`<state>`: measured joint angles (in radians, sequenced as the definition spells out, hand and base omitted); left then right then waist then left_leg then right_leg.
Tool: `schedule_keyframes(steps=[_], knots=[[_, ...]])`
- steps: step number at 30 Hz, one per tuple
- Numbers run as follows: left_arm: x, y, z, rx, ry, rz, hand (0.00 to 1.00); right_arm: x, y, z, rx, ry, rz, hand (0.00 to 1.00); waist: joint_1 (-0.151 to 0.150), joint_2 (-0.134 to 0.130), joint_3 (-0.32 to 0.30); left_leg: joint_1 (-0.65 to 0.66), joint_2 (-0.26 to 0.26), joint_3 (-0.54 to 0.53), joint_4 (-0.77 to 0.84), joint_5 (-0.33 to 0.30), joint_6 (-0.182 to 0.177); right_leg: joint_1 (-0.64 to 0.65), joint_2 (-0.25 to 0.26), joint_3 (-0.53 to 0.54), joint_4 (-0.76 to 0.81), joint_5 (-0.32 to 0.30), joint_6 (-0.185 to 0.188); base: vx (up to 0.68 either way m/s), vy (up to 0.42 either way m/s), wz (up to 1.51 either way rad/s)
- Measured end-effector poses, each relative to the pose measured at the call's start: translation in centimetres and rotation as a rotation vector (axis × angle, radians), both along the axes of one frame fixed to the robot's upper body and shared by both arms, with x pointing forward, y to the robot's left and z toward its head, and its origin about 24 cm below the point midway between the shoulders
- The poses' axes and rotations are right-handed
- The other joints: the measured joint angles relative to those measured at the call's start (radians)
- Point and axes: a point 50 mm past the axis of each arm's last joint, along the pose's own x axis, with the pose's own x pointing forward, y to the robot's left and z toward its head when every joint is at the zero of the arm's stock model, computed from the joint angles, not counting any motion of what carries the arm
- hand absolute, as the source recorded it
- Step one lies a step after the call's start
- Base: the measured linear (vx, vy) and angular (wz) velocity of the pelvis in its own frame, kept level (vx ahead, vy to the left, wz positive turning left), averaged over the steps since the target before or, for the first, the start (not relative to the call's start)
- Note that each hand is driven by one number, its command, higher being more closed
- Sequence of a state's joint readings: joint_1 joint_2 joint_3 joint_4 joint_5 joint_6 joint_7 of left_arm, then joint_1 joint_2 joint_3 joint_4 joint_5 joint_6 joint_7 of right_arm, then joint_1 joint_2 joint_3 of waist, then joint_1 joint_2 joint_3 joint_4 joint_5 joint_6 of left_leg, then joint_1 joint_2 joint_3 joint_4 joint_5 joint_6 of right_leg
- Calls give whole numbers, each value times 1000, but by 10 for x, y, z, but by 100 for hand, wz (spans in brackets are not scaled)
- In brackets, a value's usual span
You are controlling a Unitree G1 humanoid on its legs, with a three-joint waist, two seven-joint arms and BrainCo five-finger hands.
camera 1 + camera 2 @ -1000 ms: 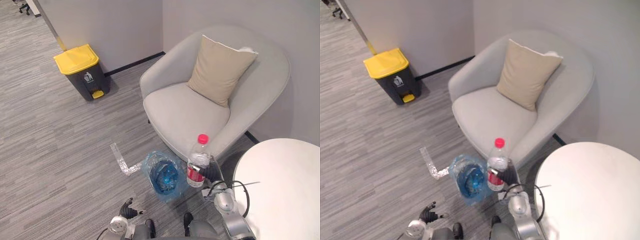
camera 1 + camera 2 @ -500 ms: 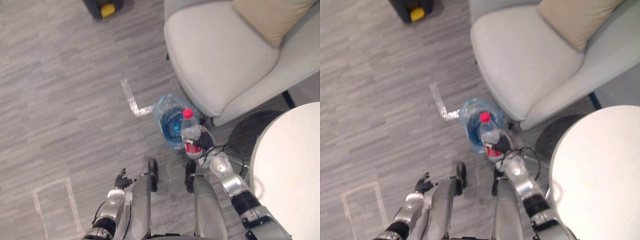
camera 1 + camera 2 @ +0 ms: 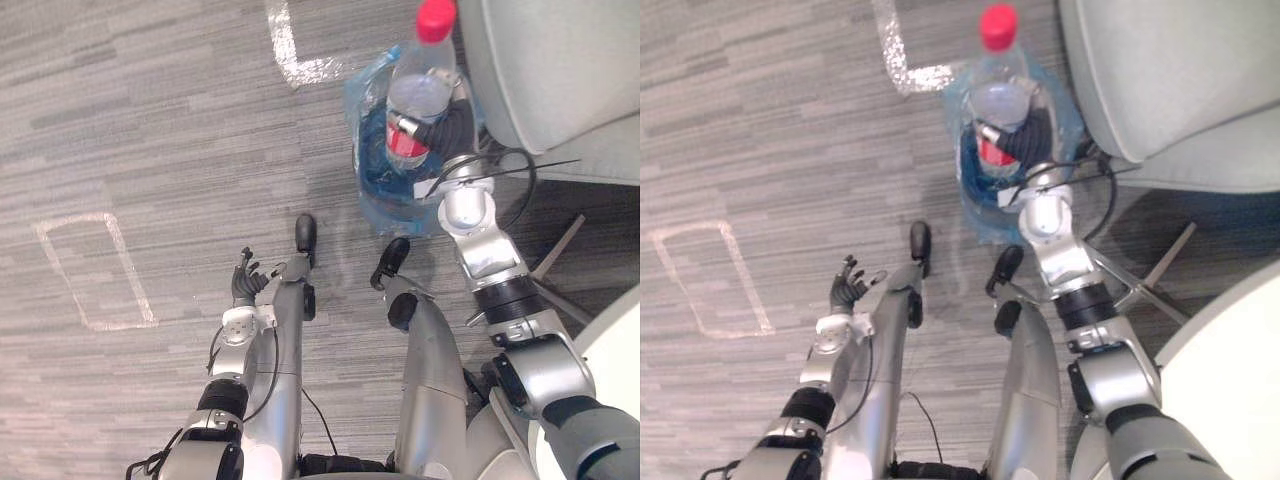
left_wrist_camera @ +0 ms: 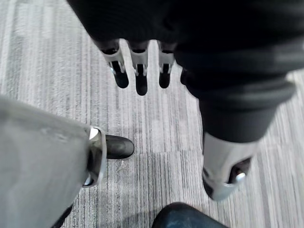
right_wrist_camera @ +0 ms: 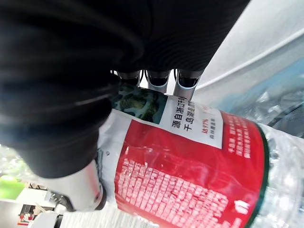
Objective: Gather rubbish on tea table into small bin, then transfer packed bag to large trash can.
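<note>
A clear plastic bottle (image 3: 418, 95) with a red cap and a red label (image 5: 190, 180) stands upright in my right hand (image 3: 457, 122), whose fingers (image 5: 156, 78) and thumb curl round its middle. The bottle hangs just over the small bin lined with a blue bag (image 3: 383, 180), which stands on the carpet by the armchair. My left hand (image 3: 244, 284) hangs low at my left side above the carpet; its fingers (image 4: 139, 66) are relaxed and hold nothing.
A light grey armchair (image 3: 560, 70) fills the upper right, the round table's metal base legs (image 3: 558, 245) spreading beside the bin. The white round table's edge (image 3: 1230, 380) shows at the lower right. Silver tape marks (image 3: 95, 270) lie on the grey carpet.
The camera has tipped down, so the yellow-lidded can and cushion have left the picture. My right hand still holds the bottle, now over the blue-lined bin rather than beside it.
</note>
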<state>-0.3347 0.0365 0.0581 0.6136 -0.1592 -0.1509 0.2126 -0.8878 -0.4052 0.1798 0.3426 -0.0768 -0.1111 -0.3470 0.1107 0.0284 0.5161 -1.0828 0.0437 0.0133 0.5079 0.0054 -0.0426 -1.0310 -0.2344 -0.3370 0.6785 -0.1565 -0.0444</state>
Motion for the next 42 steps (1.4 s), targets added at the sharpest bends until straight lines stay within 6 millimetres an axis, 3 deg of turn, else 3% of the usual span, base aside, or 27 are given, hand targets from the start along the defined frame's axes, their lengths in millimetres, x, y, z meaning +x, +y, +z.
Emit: schedule_keyframes(steps=[2,3,14,19,25,31,36,42], knots=[[0,0,1,0,-3,-2,0,1,0,4,8,-11,-7,100,-1,0,0,-10,0,-3,-5,0,-1,-9,-1,-5,1,-2,0,15,-28,10],[1,-2,2,1,-8,-8,0,3,-5,6,25,-11,-28,0,-1,0,0,-22,-3,-3,-9,0,-1,-22,-8,-8,6,-5,0,6,-12,10],[2,-5,6,21,-30,-34,0,7,-15,0,53,0,-106,0,-3,-2,-3,-43,-5,8,-24,11,0,-50,-18,-12,14,-11,0,1,-5,4],[2,-8,6,22,-33,-44,0,6,-17,-11,12,19,-135,0,-7,-5,-4,-36,-3,22,-37,17,1,-50,-21,-9,13,-10,0,-9,-9,1],[2,-8,7,27,-35,-48,0,4,-10,-34,-166,54,-159,0,-24,-10,-8,-28,4,28,-32,18,3,-36,-14,-9,-3,-4,3,-19,-11,-3],[2,1,7,65,-32,-46,0,1,-7,-67,-420,125,-171,0,-28,-43,-30,-24,16,33,-34,15,3,-29,0,-8,-21,0,2,-31,-17,-5],[2,6,7,96,-28,-52,0,6,-9,-90,-608,204,-190,0,-31,-43,-30,-33,19,32,-35,15,2,-35,1,-12,-22,1,1,-31,-16,0],[3,9,8,104,-37,-48,0,14,-15,-111,-712,312,-212,0,-30,-43,-30,-73,18,33,-36,16,2,-77,1,-12,-20,1,1,0,0,0]])
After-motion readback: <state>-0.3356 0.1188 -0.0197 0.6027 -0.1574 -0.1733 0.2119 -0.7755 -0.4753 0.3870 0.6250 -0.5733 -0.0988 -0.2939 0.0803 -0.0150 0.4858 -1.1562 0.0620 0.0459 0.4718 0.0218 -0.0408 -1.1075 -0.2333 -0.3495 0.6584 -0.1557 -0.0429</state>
